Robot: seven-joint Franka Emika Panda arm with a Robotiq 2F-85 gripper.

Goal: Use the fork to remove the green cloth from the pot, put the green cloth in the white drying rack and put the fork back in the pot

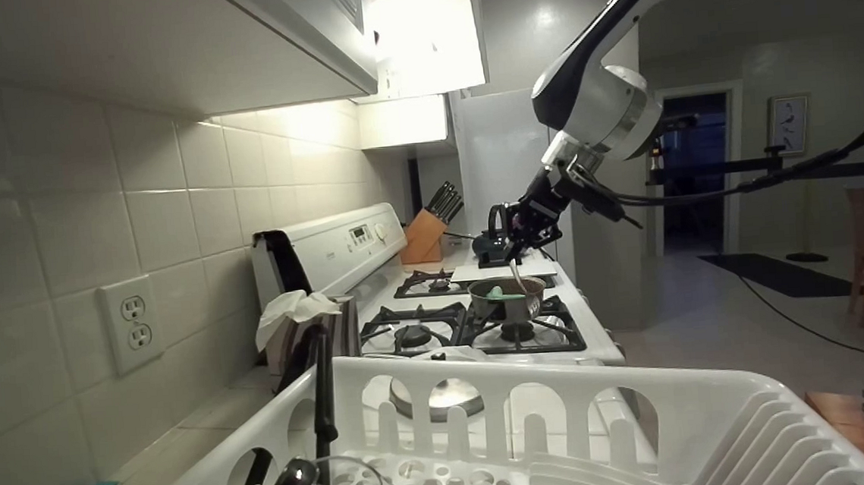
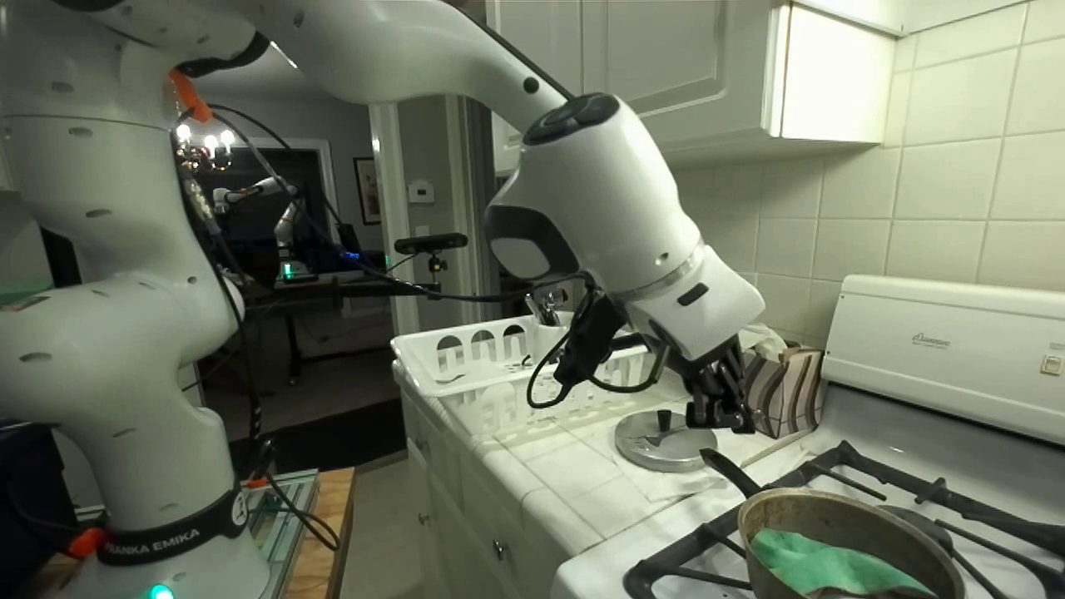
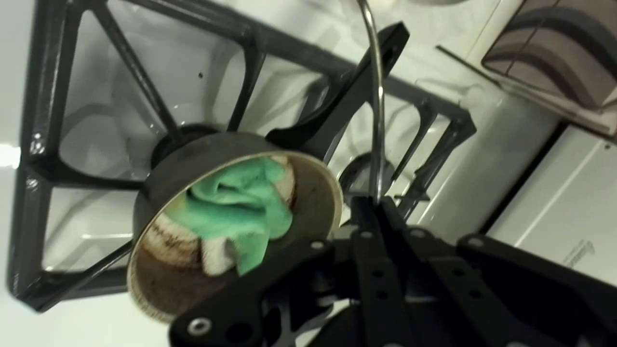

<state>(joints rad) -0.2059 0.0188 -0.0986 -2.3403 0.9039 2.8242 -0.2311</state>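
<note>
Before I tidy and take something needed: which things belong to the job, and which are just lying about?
Job:
Crumpled teal-green cloth
Round grey metal pot holding it
Large white plastic drying rack
Slim silver utensil, likely the fork, in the black gripper

Lying about:
Round silver lid with black knob
Brown-striped tissue box
Brown wooden knife block

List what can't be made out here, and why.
Far end of metal shaft: wrist view, cut off by top edge.
Extent of pale material: wrist view, partly under green cloth.
Near side of pot: in an exterior view, cut off by bottom edge.
Reading of stove display: in an exterior view, too small.
</note>
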